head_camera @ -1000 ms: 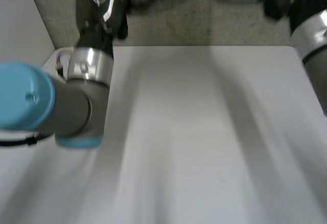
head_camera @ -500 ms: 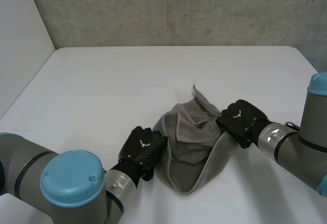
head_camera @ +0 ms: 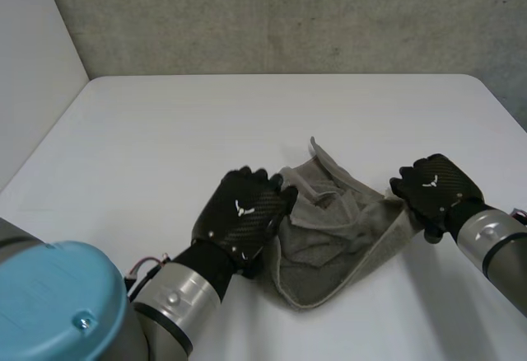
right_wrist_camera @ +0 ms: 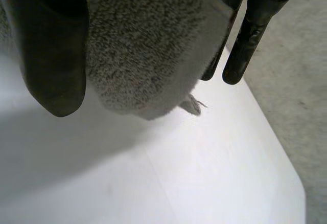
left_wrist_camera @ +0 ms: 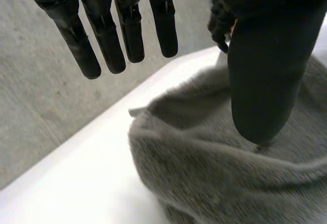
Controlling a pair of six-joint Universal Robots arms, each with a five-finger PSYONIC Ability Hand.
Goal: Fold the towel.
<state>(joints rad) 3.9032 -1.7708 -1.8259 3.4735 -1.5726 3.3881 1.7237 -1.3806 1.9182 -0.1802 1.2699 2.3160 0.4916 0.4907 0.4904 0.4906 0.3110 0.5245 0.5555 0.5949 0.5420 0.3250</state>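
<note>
Grey terry towel (head_camera: 329,254) lies crumpled on white table (head_camera: 165,130), a bit right of centre, one flap sticking up at far side. Left hand (head_camera: 243,213) sits at towel's left edge, palm down. In left wrist view its fingers (left_wrist_camera: 107,40) are straight and spread, hanging clear above the cloth, gripping nothing; thumb (left_wrist_camera: 263,81) points down with tip at the pile, can't tell if it presses. Right hand (head_camera: 434,186) is at towel's right corner, cloth drawn out toward it. In right wrist view that corner (right_wrist_camera: 148,50) is pinched between thumb (right_wrist_camera: 51,55) and fingers (right_wrist_camera: 242,45), lifted just off the table.
</note>
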